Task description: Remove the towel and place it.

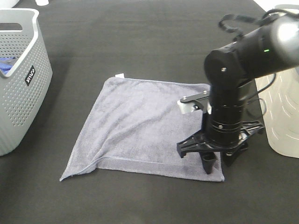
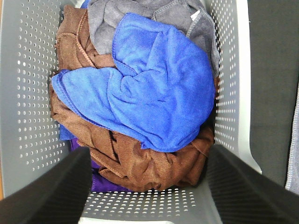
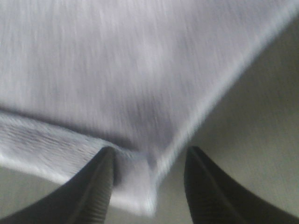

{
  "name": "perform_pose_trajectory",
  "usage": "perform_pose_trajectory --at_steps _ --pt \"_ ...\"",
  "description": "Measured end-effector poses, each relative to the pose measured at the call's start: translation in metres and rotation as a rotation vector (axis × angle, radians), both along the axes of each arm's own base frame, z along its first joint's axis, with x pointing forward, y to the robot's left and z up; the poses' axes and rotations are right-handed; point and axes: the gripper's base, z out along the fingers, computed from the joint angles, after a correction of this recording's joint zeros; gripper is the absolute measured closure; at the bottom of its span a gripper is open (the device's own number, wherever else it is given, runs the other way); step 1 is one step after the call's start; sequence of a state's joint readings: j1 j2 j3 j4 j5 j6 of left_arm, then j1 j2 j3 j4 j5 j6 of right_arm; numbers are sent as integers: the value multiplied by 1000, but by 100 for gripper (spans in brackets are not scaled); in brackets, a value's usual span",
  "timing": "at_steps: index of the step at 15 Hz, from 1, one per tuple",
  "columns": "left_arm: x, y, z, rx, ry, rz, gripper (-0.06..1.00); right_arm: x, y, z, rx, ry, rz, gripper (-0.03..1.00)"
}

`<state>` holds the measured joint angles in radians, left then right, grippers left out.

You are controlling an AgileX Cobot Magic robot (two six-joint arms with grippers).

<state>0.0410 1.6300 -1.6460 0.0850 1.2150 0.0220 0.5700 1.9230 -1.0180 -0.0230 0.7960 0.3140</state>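
The grey-lavender towel [image 1: 140,126] lies spread flat on the black table, with its small white tag [image 1: 120,75] at the far corner. My right gripper [image 1: 218,165] is down at the towel's near right corner, open, with one finger on each side of that corner. The right wrist view shows the towel [image 3: 140,60] blurred, its corner lying between the spread fingers of the right gripper [image 3: 147,186]. My left gripper [image 2: 149,186] is open and empty, hovering over the basket; it is out of the exterior high view.
A grey perforated basket [image 1: 23,70] stands at the table's left edge. The left wrist view shows its wall [image 2: 28,93] and, inside, a bright blue cloth [image 2: 154,88], a brown cloth [image 2: 140,163] and a grey cloth [image 2: 140,14]. A white container [image 1: 285,116] stands at the right.
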Motion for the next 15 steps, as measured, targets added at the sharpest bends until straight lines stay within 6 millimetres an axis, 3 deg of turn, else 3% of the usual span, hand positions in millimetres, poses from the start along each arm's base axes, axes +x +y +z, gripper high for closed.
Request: perform_pose_trajectory --at_steps 5,7,9,11,15 --pt "0 0 0 0 0 0 30 -29 -17 24 23 -7 -17 54" --pt "0 -1 0 -11 1 -1 30 -11 -5 43 106 -133 -3 54" --pt "0 -2 0 -28 0 -3 30 6 6 48 134 -175 11 54" --pt "0 -3 0 -34 0 -3 30 20 15 33 121 -153 25 54" --pt "0 -3 0 -34 0 -3 30 12 35 2 97 -106 94 54"
